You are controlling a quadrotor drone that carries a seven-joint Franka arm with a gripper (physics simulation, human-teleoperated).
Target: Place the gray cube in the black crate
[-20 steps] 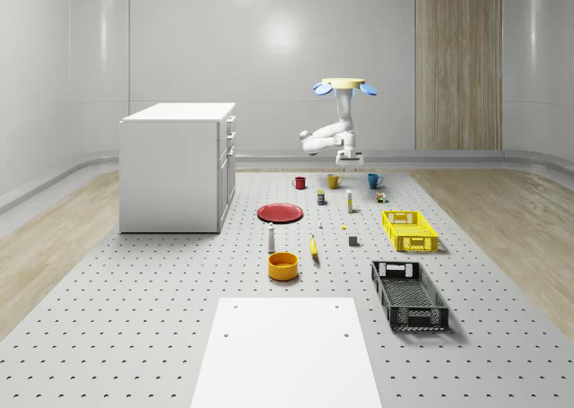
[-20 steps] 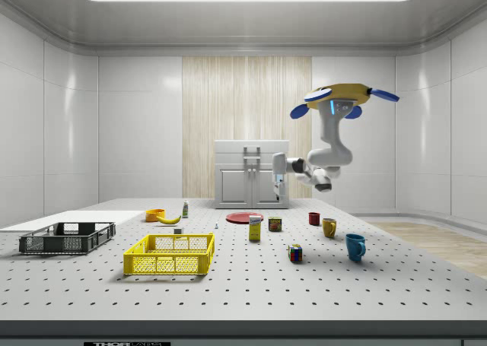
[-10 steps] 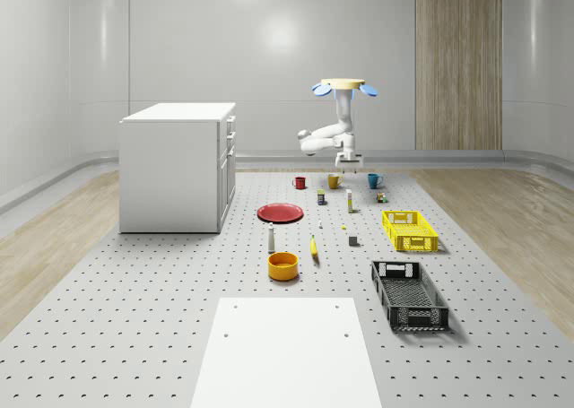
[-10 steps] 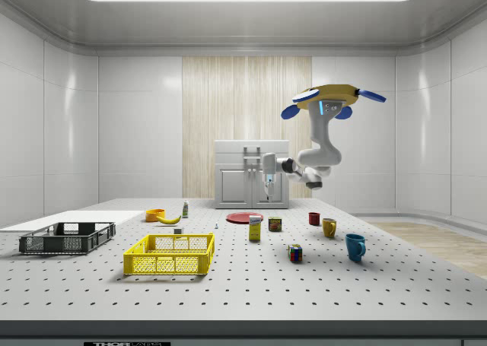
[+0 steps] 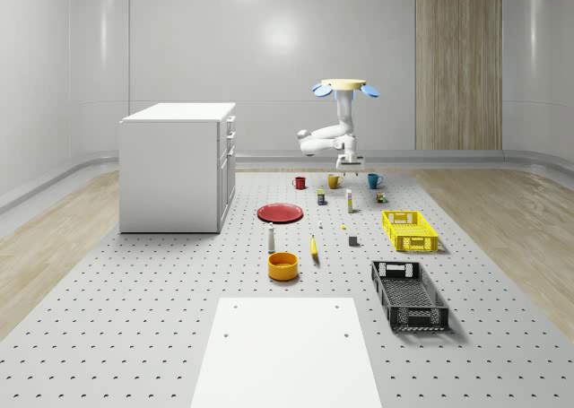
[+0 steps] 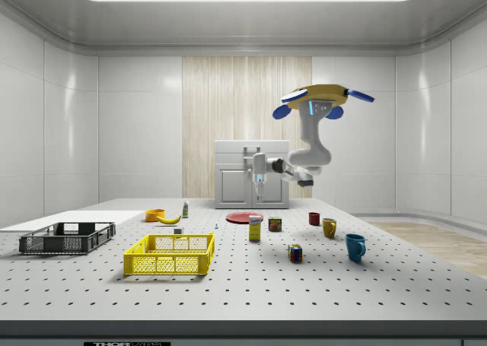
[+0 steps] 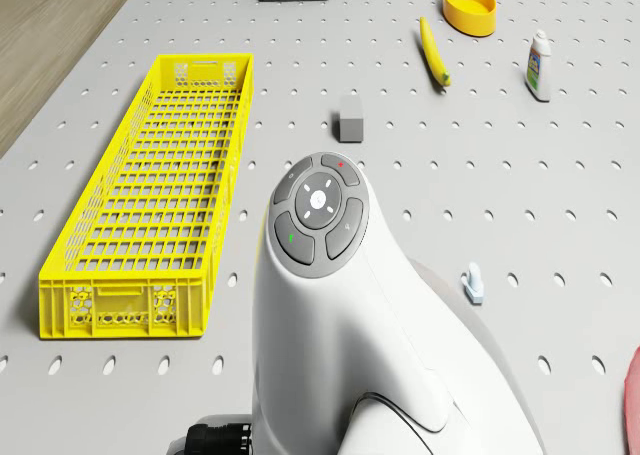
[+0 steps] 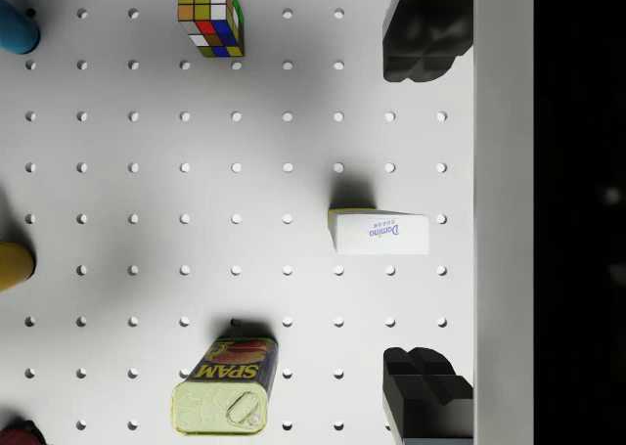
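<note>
The quadrotor drone (image 6: 318,98) hovers high above the far end of the perforated gray table (image 5: 143,318), over the cluster of tins and mugs. Against the picture of a second ago it sits further toward the side view's left, and the white jointed arm with it, so the robot is closing on the task's things rather than idling.

The two-finger gripper (image 8: 427,232) points straight down. In the wrist view its black fingertips (image 8: 426,36) stand well apart, spread and empty, with the white Domino sugar box (image 8: 380,235) on the table between them far below and the yellow Spam tin (image 8: 227,385) near it.

The small gray cube (image 7: 351,119) rests on the table just beside the long yellow mesh crate (image 7: 155,189), untouched. In the whole-scene view the cube (image 5: 353,240) lies at about 6 o'clock from the gripper (image 5: 347,163), well apart from it, and the black mesh crate (image 5: 409,294) sits at about 5 o'clock from the cube.

By my reading the approach is only partly done: the drone has more ground to cover and height to lose before any grasp
</note>
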